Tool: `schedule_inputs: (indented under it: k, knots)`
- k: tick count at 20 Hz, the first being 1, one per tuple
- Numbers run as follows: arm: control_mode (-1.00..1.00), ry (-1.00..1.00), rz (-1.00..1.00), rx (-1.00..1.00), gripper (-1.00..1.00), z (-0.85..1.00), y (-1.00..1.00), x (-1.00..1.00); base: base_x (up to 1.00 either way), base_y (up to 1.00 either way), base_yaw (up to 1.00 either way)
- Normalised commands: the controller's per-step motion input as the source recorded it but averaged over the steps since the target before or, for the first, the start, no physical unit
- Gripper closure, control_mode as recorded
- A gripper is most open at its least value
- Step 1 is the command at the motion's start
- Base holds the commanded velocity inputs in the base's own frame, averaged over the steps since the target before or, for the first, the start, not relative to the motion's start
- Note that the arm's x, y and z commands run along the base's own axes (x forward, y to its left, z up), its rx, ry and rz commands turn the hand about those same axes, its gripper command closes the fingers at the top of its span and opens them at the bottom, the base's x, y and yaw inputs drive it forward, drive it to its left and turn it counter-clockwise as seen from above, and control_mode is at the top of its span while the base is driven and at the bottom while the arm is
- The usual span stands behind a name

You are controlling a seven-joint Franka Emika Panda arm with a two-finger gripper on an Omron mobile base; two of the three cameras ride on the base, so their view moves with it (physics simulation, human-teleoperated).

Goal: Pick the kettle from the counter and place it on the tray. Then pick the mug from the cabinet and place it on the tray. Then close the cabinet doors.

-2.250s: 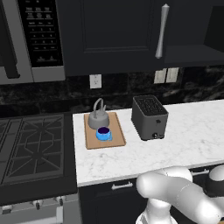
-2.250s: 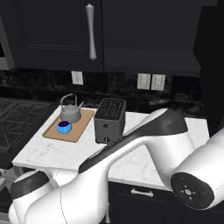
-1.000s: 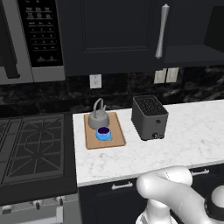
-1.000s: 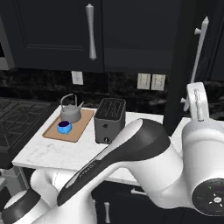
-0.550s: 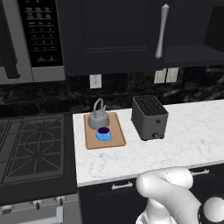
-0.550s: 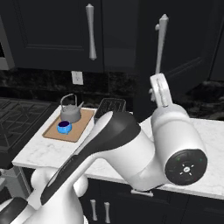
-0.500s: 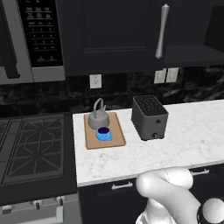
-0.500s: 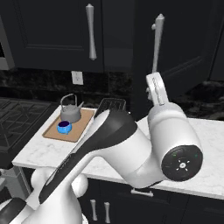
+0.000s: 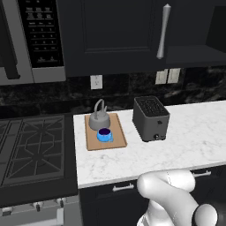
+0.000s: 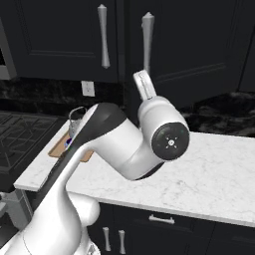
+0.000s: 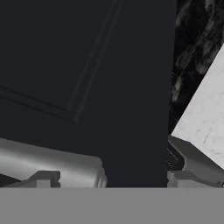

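Note:
The grey kettle (image 9: 98, 120) and the blue mug (image 9: 104, 134) both stand on the tan tray (image 9: 115, 142) on the white counter (image 9: 185, 141). The left cabinet door (image 9: 114, 35) is shut, its silver handle (image 9: 164, 31) hanging at its right edge. In the right base view my hand (image 10: 144, 85) is raised against the right cabinet door (image 10: 199, 45), just below its silver handle (image 10: 147, 40). The hand view has that door panel (image 11: 87, 65) close ahead and the handle (image 11: 52, 164) by the left fingertip. My gripper (image 11: 111, 179) is open and holds nothing.
A black toaster (image 9: 151, 118) stands right of the tray. The stovetop (image 9: 31, 145) lies to the left, with the microwave (image 9: 31, 39) above it. My own arm (image 10: 114, 144) hides most of the tray in the right base view. Drawers run under the counter.
In the right base view the right cabinet door has swung left toward shut, its handle travelling left with my hand on it. Kettle, mug and tray have not moved.

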Motion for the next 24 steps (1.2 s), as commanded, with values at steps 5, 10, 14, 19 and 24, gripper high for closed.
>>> schedule_inputs:
  k: [5, 10, 14, 19, 24]
  knots:
    - [-1.00, 0.08, 0.07, 0.00, -1.00, -0.01, 0.53, 0.71, 0.00, 0.00, 0.00]
    - [-1.00, 0.05, 0.01, 0.00, -1.00, -0.01, 0.38, 0.82, 0.00, 0.00, 0.00]
    - [-1.00, 0.07, 0.00, 0.00, -1.00, 0.00, 0.28, 0.78, 0.00, 0.00, 0.00]
    - [-1.00, 0.04, 0.00, 0.00, -1.00, -0.08, 0.12, 0.67, 0.00, 0.00, 0.00]
    - [-1.00, 0.00, 0.00, 0.00, -1.00, -0.15, 0.04, 0.71, 0.00, 0.00, 0.00]
